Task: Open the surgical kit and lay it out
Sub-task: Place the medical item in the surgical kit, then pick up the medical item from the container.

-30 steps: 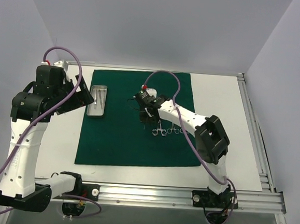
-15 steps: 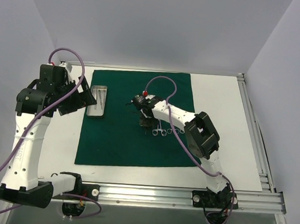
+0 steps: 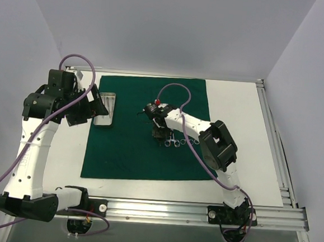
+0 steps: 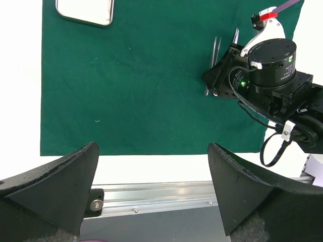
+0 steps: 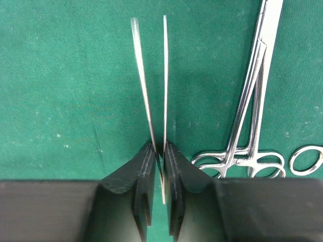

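Dark green drape [image 3: 143, 147] spread flat and square on white worktop [image 3: 236, 104]. Small silver tray [image 3: 105, 110] near its far-left corner. Right hand [image 5: 160, 151] pinching thin steel tweezers [image 5: 164, 80] at mid-drape, ring-handled forceps [image 5: 260, 50] just beside. Left hand [image 4: 152, 148] spread wide.

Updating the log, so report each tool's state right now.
Left tool: open, holding nothing.
Right tool: closed on the tweezers.
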